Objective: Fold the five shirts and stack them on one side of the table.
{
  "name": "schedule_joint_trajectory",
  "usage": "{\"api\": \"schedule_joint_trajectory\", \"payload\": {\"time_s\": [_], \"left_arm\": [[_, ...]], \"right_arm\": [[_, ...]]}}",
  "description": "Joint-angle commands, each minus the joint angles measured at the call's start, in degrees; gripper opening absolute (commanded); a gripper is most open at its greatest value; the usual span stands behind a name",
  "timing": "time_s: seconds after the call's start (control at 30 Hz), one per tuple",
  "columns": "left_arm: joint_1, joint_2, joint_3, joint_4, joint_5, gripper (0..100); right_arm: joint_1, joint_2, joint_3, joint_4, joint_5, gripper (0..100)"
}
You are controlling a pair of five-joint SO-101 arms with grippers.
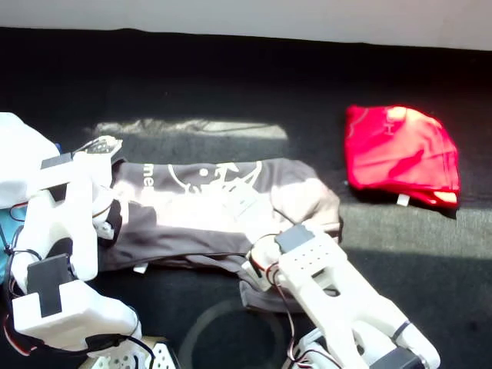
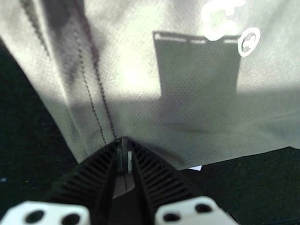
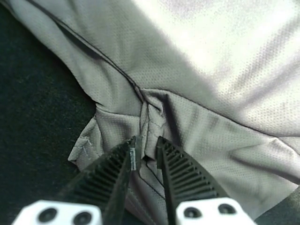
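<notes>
A grey shirt (image 1: 207,207) with a white print lies spread across the middle of the black table. My left gripper (image 1: 114,215) sits at the shirt's left end. In the left wrist view this gripper (image 2: 123,149) is shut on the grey shirt's (image 2: 187,93) hem, beside a stitched seam. My right gripper (image 1: 258,260) is at the shirt's near edge. In the right wrist view it (image 3: 146,149) is closing on a bunched fold of the grey cloth (image 3: 225,84) by a seam. A folded red shirt (image 1: 401,156) lies at the far right.
A white bundle (image 1: 17,150) with a bit of blue under it sits at the left edge, behind the left arm. Open black table (image 1: 231,84) stretches behind the shirts and between the grey and red ones. A faint ring mark (image 1: 223,330) shows near the front.
</notes>
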Motion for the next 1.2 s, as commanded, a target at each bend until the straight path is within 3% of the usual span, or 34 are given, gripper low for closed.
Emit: {"api": "schedule_joint_trajectory", "payload": {"time_s": [0.0, 0.13, 0.8, 1.17], "left_arm": [[-0.7, -2.4, -0.2, -0.4, -0.4, 1], [-0.7, -2.4, -0.1, -0.4, -0.4, 1], [-0.9, -2.4, -0.2, -0.2, -0.4, 1], [-0.7, -2.4, -0.5, -0.3, -0.4, 1]], "right_arm": [[-0.4, 0.5, -0.4, -0.7, 0.1, 5.4], [-0.2, 0.3, -0.7, -0.7, 0.1, 0.4], [1.2, 4.2, -1.3, -1.5, 0.2, 0.5], [2.7, -6.8, -10.9, 11.8, 0.5, 0.5]]}}
